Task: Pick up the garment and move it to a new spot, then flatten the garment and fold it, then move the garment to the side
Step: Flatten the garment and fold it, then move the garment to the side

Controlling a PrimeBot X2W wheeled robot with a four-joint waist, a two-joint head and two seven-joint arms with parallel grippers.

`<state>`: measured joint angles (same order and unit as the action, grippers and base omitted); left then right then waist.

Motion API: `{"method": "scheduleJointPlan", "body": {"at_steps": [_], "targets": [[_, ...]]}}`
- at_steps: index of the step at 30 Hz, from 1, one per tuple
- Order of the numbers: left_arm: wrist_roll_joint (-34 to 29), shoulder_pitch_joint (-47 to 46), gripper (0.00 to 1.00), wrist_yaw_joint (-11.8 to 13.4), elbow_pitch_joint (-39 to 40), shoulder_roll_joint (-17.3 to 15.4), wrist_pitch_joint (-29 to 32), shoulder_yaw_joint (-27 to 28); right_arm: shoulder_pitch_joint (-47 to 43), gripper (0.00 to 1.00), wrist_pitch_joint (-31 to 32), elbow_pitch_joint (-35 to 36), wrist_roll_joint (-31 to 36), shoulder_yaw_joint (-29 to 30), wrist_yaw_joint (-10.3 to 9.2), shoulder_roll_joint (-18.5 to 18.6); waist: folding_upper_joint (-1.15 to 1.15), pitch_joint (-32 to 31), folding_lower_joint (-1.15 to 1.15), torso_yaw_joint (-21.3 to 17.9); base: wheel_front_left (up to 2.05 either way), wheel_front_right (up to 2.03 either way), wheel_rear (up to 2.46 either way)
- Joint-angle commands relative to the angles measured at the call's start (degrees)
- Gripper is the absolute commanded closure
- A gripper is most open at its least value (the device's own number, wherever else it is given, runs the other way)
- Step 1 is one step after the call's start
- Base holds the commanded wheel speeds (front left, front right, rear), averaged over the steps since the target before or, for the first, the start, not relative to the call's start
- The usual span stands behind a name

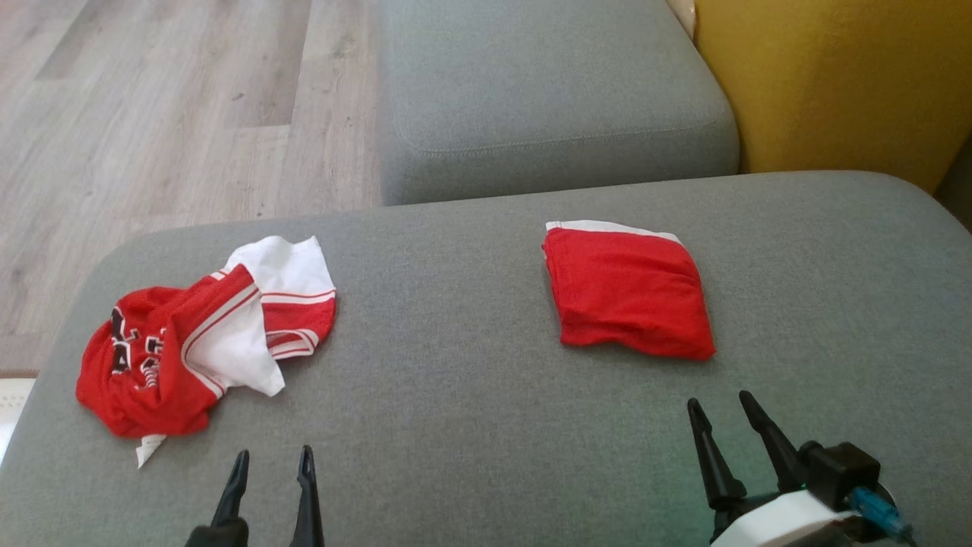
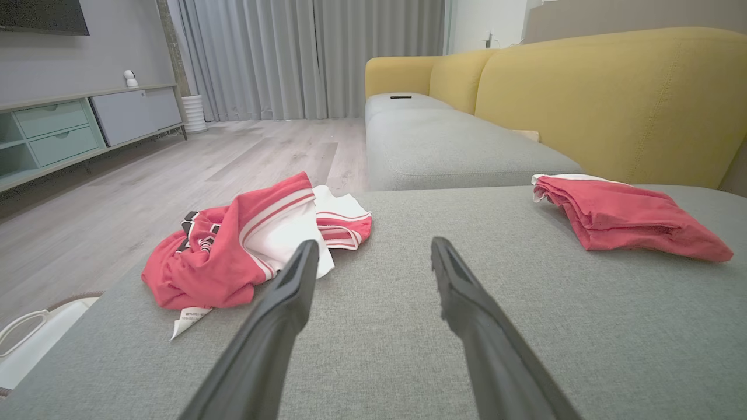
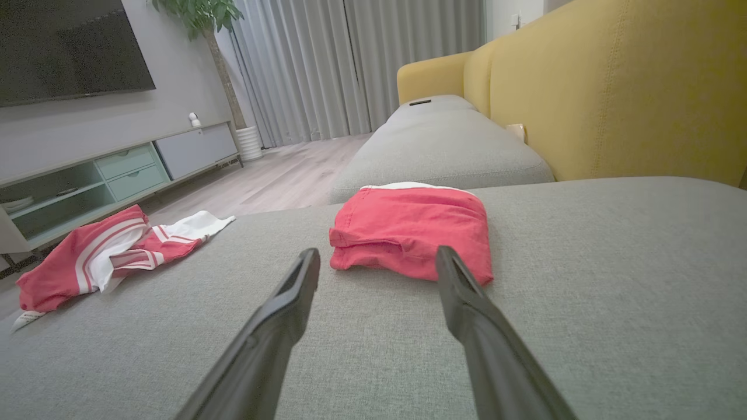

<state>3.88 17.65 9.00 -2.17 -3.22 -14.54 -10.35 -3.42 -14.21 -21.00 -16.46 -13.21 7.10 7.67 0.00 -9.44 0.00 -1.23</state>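
Dark and long-fingered, the left gripper [image 1: 274, 451] and the right gripper [image 1: 719, 399] are held spread wide over the near part of the grey woven seat cushion [image 1: 471, 410], and nothing is gripped by either. Just beyond the left gripper and a little to its left, the crumpled garment [image 1: 197, 334] is found: a red jersey with white panels, striped trim and dark lettering, bunched in a heap. Ahead of the right gripper a folded garment [image 1: 626, 292], red with a white edge, is laid in a neat stack, well apart from the heap. The crumpled one is judged to be the piece awaiting work. It is expected to be light, limp and somewhat slippery, so no shape will be kept once it is lifted. Hold would best be taken at a trimmed hem or the shoulders, one gripper to each side, so that the cloth can be spread. Both pieces are carried by the same cushion, which is likely to yield under pressing fingers. Beyond it a second grey cushion [image 1: 547, 99], a yellow backrest [image 1: 828, 76] and a pale wood floor [image 1: 152, 114] are seen; a low cabinet [image 2: 58, 134] and grey curtains [image 2: 303, 58] are set along the far walls.
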Motion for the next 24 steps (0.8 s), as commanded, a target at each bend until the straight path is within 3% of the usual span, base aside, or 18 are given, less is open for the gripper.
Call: {"method": "scheduleJointPlan", "body": {"at_steps": [1, 24], "targets": [[-0.3, -2.2, 0.00, -0.2, 1.6, 0.3, -0.5, 2.1, 1.4, 0.00, -0.8, 2.3, 0.8, -0.6, 0.39, -0.3, 0.00, -0.2, 0.00, 0.1, 0.00, 0.00, 0.00], [-0.8, -1.5, 0.00, -2.2, 0.0, 0.3, -0.5, 3.6, 0.1, 0.00, -0.8, 2.8, 2.5, 0.6, 0.39, -1.2, 0.00, -0.6, 0.00, 0.8, 0.00, 0.00, 0.00]]}}
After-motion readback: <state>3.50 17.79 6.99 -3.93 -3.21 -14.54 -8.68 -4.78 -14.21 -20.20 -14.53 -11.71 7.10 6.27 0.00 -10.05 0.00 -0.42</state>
